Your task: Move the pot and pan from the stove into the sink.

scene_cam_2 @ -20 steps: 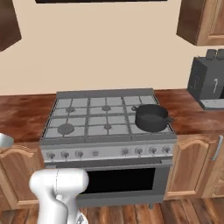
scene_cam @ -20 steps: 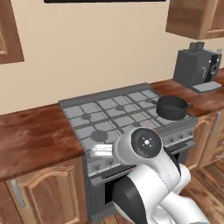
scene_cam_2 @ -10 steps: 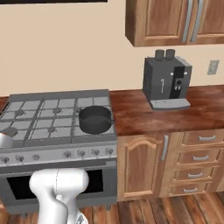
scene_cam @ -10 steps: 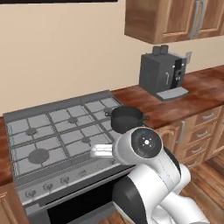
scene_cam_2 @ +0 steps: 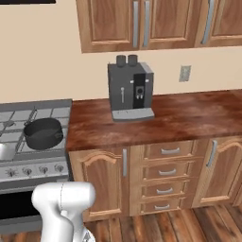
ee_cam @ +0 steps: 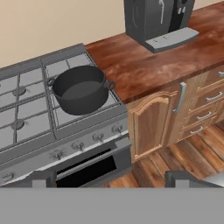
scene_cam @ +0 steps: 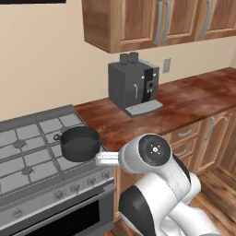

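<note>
The pot [scene_cam: 80,144] is short, round and dark grey with small loop handles, and it stands on the front right burner of the stove [scene_cam: 27,170]. It also shows on the stove [scene_cam_2: 33,168] at the left as the pot [scene_cam_2: 43,133]. In the hand view my gripper [ee_cam: 111,180] is open and empty, its fingertips [ee_cam: 43,177] wide apart. It hangs in front of the oven door, well short of the pot [ee_cam: 82,89] on the stove [ee_cam: 30,127]. The pan and the sink are out of view.
A dark coffee machine [scene_cam: 133,83] stands on the wooden counter [scene_cam: 184,99] right of the stove. Wall cabinets [scene_cam_2: 142,21] hang above it. Below the counter are a cabinet door and drawers [scene_cam_2: 165,170]. Wooden floor [ee_cam: 175,157] lies in front.
The whole picture has shifted left, so the camera moved right with the base. The stove and pot now sit at the left and the coffee machine near the middle. The gripper stays open.
</note>
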